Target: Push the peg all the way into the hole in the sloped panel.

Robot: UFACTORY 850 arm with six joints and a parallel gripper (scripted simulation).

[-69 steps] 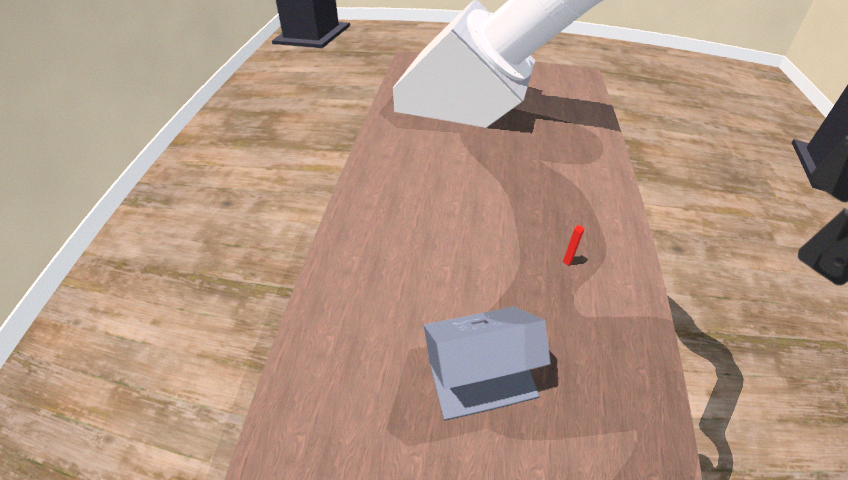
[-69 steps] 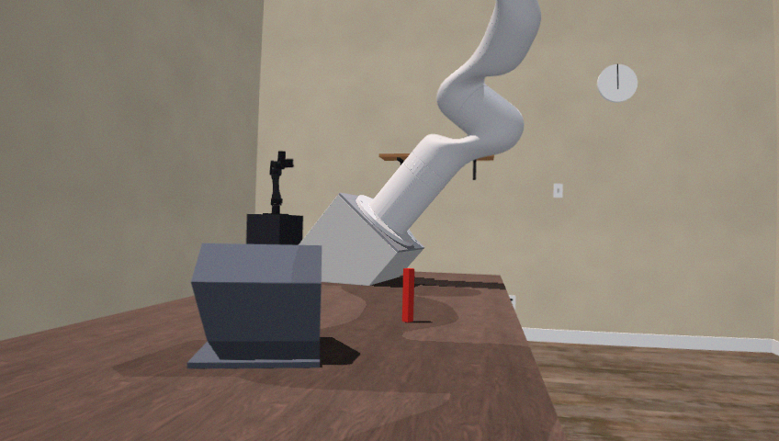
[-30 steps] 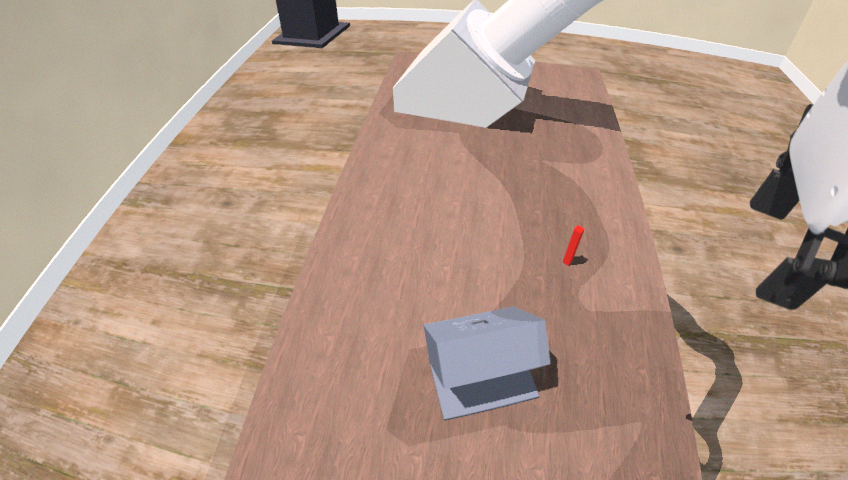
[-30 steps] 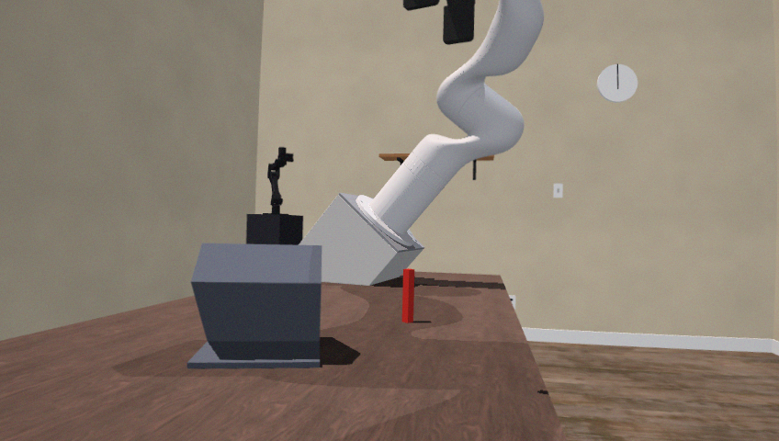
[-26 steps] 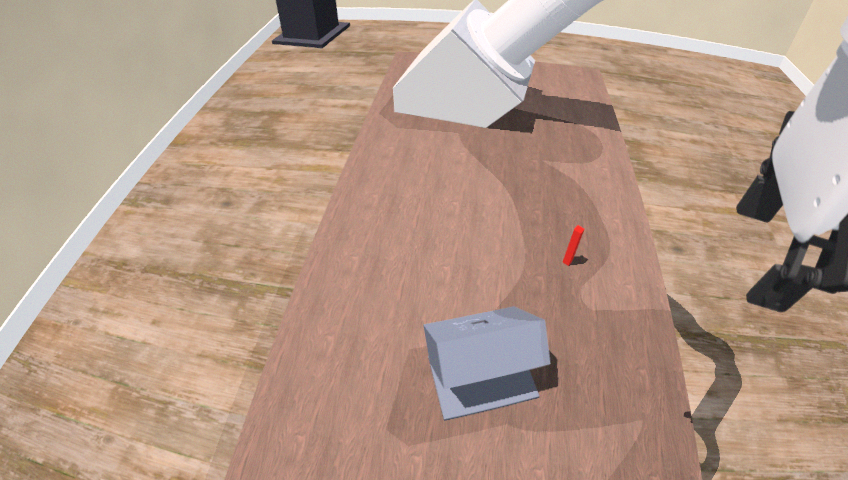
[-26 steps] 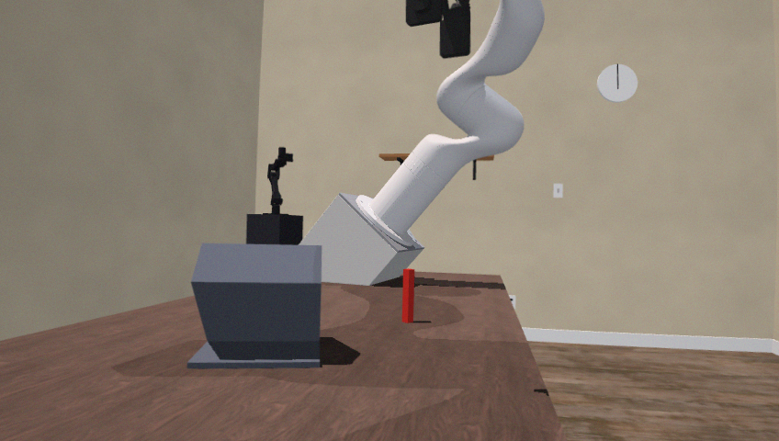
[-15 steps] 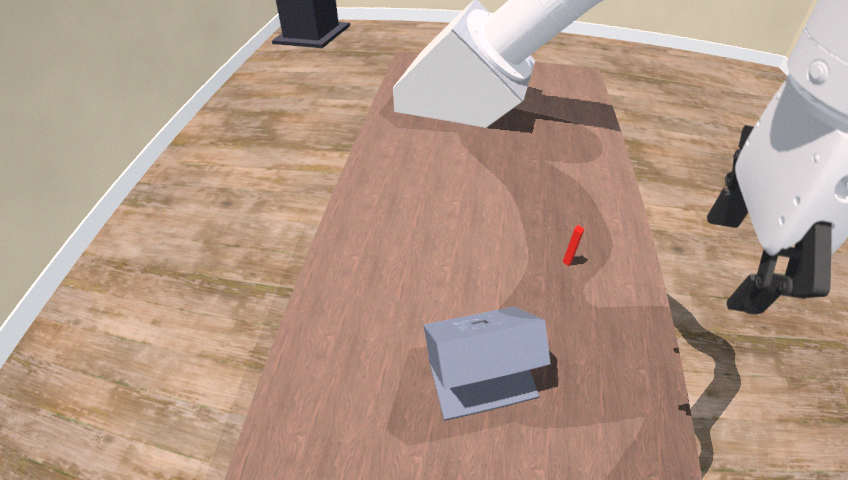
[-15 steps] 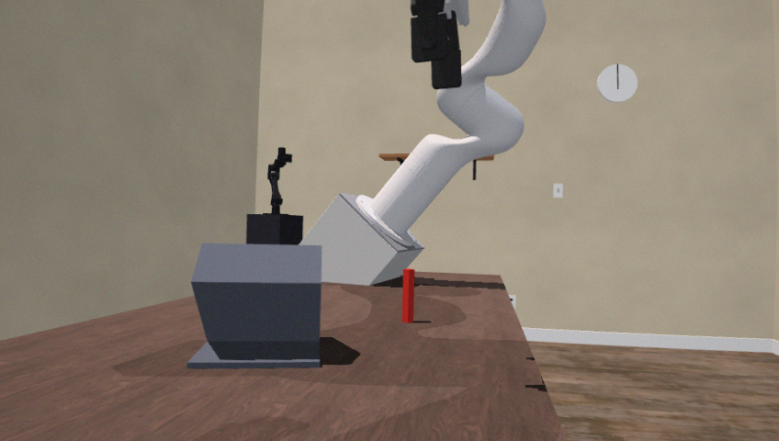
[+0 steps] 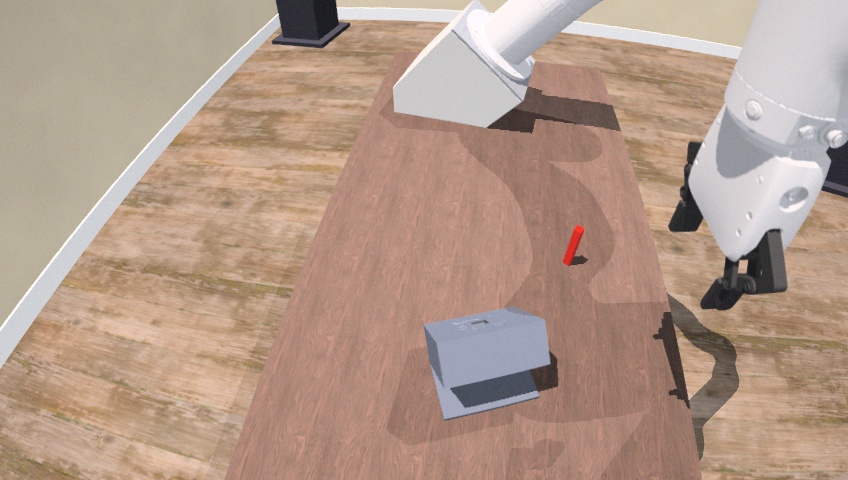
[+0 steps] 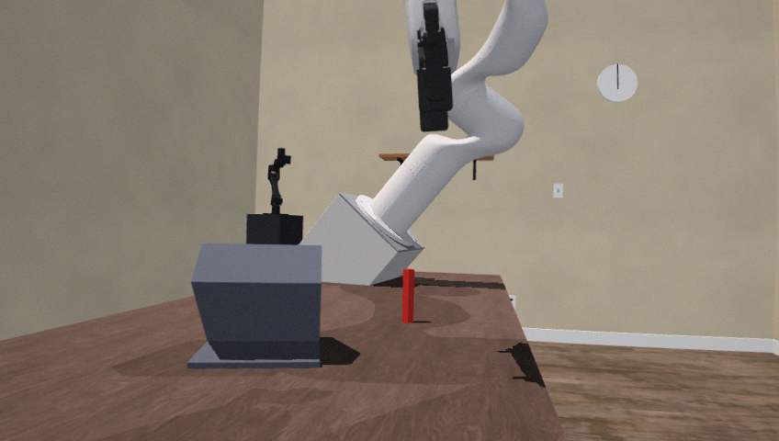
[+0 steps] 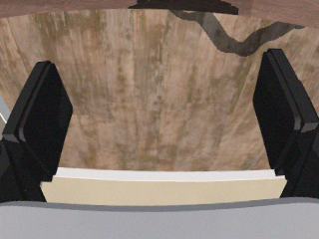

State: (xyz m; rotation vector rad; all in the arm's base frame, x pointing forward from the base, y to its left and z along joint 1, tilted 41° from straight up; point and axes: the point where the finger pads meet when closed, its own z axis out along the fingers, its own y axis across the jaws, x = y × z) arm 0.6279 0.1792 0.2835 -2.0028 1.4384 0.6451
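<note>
The claw (image 9: 737,279) hangs wide spread and holds nothing, out past the counter (image 9: 416,237) edge; the red peg (image 9: 573,245) stands upright, so bring the claw straight above it before descending

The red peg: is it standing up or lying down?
Standing upright: the peg rises vertically from the table, untouched.
</note>
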